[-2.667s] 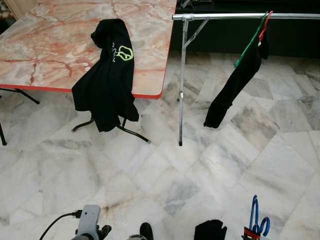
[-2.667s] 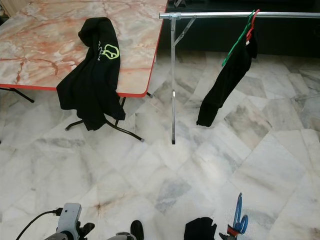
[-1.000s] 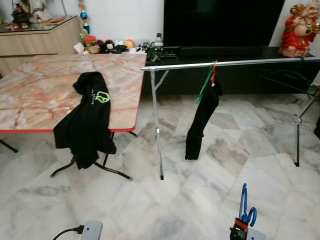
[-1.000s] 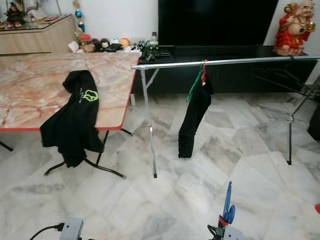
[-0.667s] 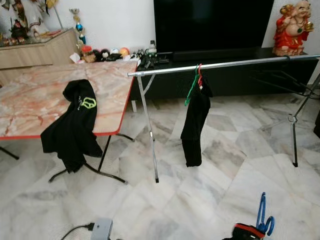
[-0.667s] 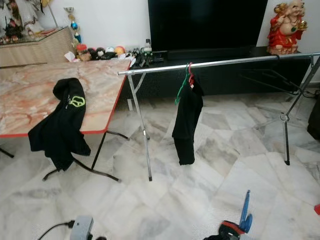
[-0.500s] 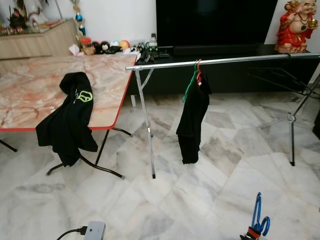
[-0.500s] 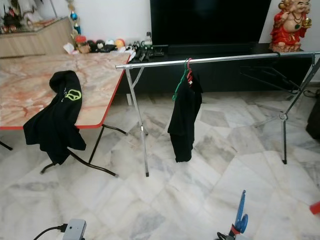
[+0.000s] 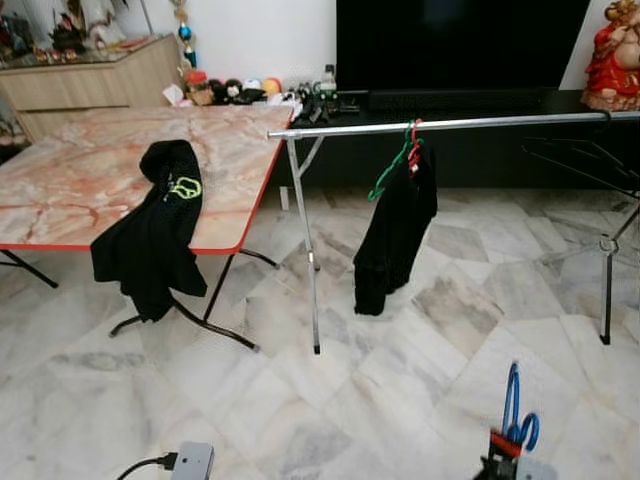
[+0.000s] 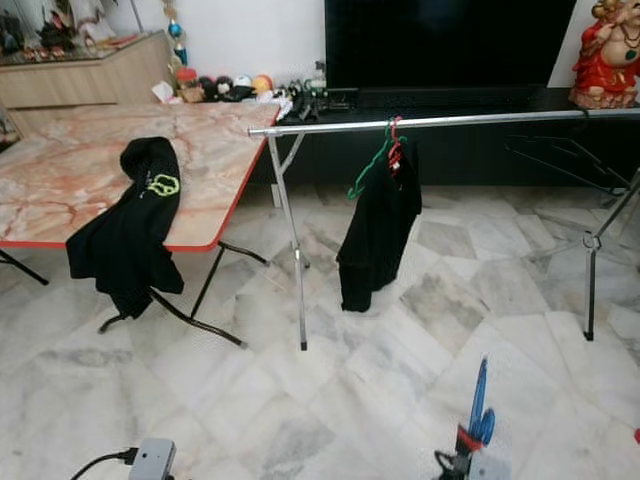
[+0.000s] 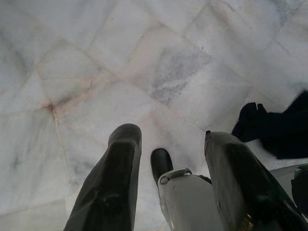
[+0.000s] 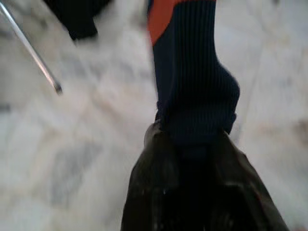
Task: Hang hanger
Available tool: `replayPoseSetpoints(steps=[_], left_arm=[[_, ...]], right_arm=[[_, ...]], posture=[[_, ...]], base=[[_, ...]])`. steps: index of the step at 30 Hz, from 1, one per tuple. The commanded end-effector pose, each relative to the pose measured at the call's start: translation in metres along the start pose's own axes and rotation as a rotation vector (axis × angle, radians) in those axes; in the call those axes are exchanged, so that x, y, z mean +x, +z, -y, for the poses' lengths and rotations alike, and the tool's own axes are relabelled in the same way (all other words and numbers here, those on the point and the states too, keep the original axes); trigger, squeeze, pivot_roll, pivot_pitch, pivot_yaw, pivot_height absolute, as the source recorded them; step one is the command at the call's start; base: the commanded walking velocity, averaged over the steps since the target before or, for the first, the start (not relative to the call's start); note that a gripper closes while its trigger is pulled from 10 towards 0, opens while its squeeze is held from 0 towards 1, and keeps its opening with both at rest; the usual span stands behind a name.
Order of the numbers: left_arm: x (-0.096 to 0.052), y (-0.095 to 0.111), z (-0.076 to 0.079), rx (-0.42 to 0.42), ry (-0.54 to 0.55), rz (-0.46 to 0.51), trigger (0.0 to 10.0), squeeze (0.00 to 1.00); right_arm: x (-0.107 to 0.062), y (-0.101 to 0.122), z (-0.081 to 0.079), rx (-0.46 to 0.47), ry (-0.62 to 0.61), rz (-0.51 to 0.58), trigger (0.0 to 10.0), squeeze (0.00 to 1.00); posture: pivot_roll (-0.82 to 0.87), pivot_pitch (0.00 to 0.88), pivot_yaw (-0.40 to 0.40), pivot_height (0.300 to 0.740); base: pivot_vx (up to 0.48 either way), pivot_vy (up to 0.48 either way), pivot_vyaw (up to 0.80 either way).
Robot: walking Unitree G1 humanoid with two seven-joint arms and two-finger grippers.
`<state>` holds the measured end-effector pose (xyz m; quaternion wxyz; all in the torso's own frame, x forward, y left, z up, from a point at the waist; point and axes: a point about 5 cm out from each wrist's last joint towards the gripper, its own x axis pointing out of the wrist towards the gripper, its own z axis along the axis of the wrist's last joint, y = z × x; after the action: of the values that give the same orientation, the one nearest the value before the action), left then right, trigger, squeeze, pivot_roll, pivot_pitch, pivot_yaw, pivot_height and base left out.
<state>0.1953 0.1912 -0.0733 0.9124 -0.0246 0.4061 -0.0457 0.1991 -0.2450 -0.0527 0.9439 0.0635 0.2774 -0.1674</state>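
The marble floor spans the room, with a large dark screen on a low black cabinet along the far wall. To the robot's left stands a folding table with a marbled top and red edge. A black hoodie with a green logo is draped over its near edge and hangs toward the floor.

A silver clothes rail runs across the middle of the scene, from a post beside the table corner off to the right. Near the post end, a black garment hangs from the rail on two hangers, one green and one red. A red figurine stands on the cabinet at far right.

The right gripper is low in the foreground, well short of the rail. It holds a blue hanger upright, the hook end uppermost. In the right wrist view, the fingers are closed on a dark ribbed fabric with an orange band, which lies over the grip. This view is blurred.

The left gripper hangs idle low at the robot's left side. Its two fingers stand apart with nothing between them, over bare floor.
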Motion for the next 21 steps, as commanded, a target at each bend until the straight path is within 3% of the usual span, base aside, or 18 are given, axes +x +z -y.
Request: replayPoseSetpoints(steps=[1, 8, 13, 21], left_arm=[[0.000, -0.001, -0.001, -0.009, 0.006, -0.002, 10.0, 0.00], [0.000, -0.001, 0.001, -0.011, 0.003, -0.002, 10.0, 0.00], [0.001, 0.006, -0.004, -0.023, 0.022, 0.026, 10.0, 0.00], [0.000, 0.004, -0.006, -0.018, 0.027, 0.015, 10.0, 0.00]], right_arm=[[0.008, 0.035, -0.010, 0.002, 0.051, 0.186, 10.0, 0.00], [0.011, 0.048, -0.016, 0.005, 0.067, 0.247, 10.0, 0.00], [0.004, 0.024, -0.021, -0.038, 0.095, 0.163, 10.0, 0.00], [0.003, 0.023, -0.017, -0.034, 0.085, 0.173, 10.0, 0.00]], posture=[[-0.08, 0.000, 0.037, 0.740], [-0.08, 0.000, 0.039, 0.740], [-0.06, 0.000, 0.040, 0.740], [-0.07, 0.000, 0.041, 0.740]], base=[[0.000, 0.000, 0.00], [0.000, 0.000, 0.00], [0.000, 0.000, 0.00], [0.000, 0.000, 0.00]])
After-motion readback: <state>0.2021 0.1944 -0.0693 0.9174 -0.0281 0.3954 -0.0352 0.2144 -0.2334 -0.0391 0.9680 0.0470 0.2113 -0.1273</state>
